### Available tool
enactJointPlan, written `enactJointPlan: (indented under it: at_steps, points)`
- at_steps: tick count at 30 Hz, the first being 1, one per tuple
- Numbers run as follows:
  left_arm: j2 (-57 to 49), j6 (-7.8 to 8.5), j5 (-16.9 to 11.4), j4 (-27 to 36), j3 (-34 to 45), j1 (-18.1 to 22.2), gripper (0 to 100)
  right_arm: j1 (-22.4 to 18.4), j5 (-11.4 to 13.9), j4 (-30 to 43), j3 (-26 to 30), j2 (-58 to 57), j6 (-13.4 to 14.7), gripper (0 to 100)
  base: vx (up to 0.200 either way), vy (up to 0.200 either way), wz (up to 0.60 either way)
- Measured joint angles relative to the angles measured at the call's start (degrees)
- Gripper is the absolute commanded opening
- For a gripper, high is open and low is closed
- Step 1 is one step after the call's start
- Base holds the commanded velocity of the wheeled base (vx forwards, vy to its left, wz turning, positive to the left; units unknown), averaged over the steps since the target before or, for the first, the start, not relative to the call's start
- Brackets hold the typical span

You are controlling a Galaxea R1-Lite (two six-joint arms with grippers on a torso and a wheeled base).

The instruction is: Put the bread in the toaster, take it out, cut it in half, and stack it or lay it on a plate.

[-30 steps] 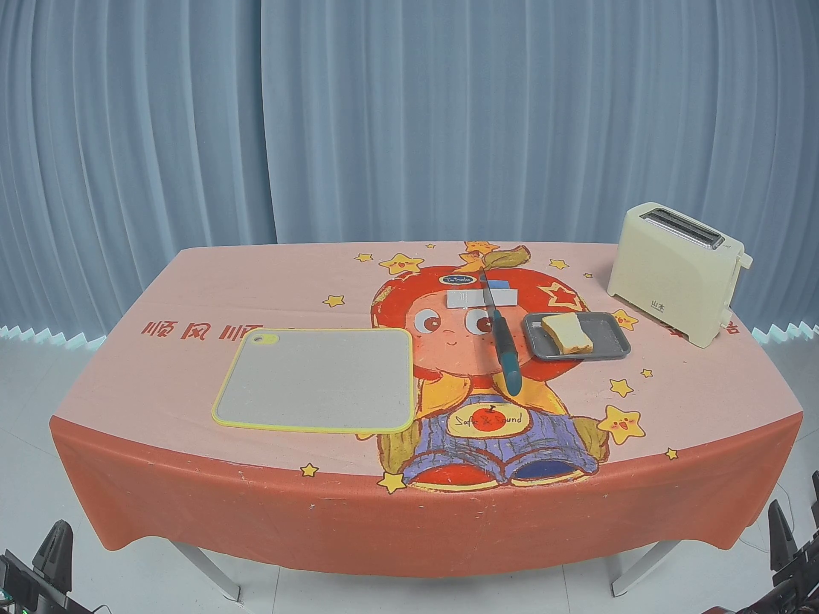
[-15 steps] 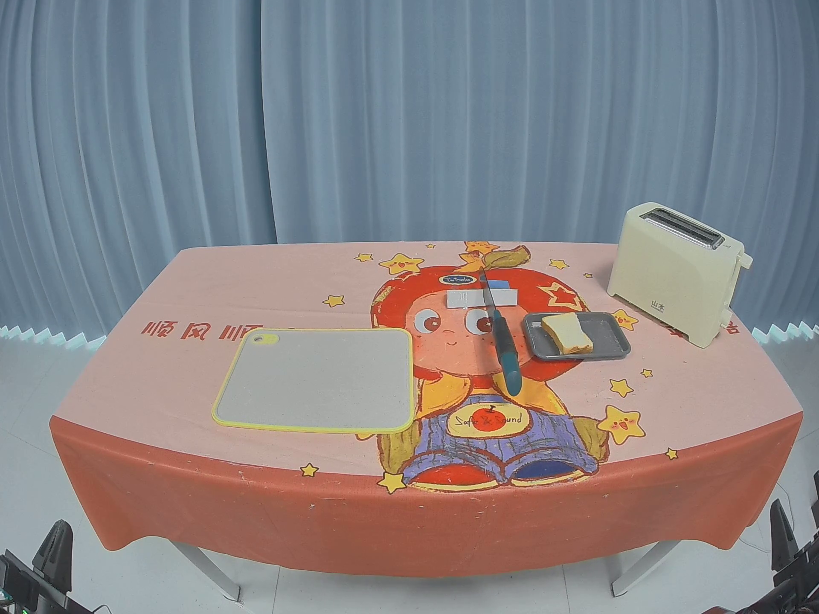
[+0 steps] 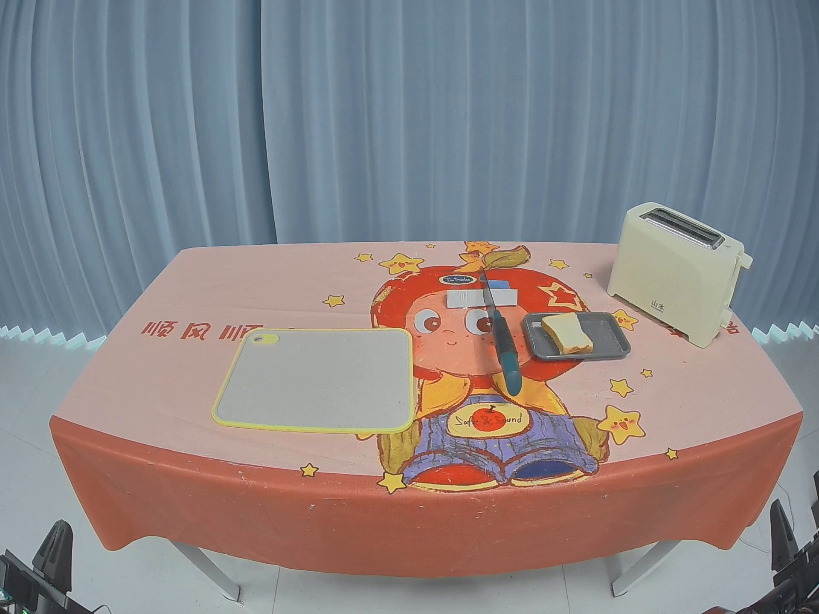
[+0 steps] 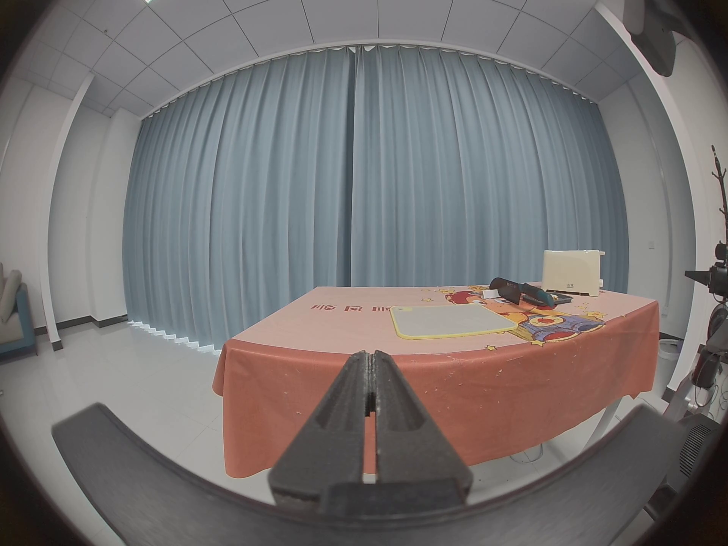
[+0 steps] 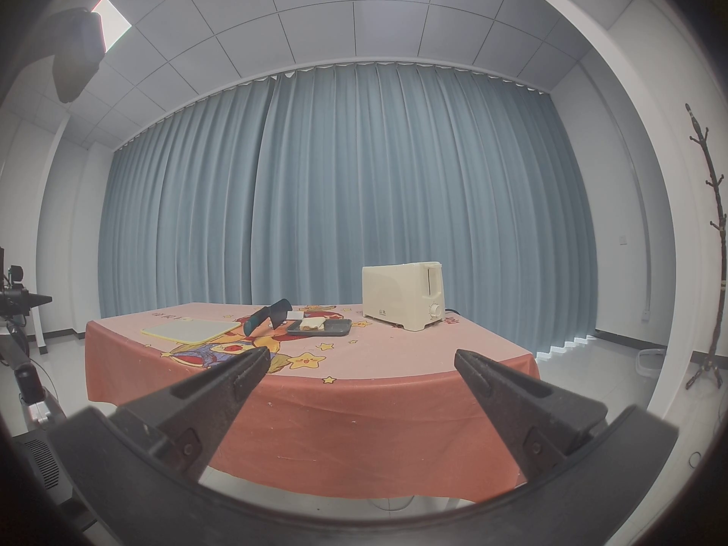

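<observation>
On the right side of the table (image 3: 213, 292), your bread (image 3: 566, 333) is lying in the dark tray (image 3: 614, 347), near the toaster (image 3: 678, 271), with the knife (image 3: 506, 347) just beside the tray. Off the table, your left gripper (image 4: 371, 356) is hanging pinched together, your right gripper (image 5: 360, 356) spread wide apart.

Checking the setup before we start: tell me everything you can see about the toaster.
The toaster is a cream, plastic-looking box with a long slot on top, nothing sticking out, and a lever at one end. It stands upright on the tablecloth at its far right, behind the gray tray, apart from it.
</observation>
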Motion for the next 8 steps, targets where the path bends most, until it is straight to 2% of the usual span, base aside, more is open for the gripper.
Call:
enactJointPlan:
  at_steps: [8]
  points:
    - [0.00,0.00,0.01,0.00,0.00,-0.02,0,-0.06,-0.07,0.10,0.02,-0.02,-0.24,100,0.000,0.000,0.00]
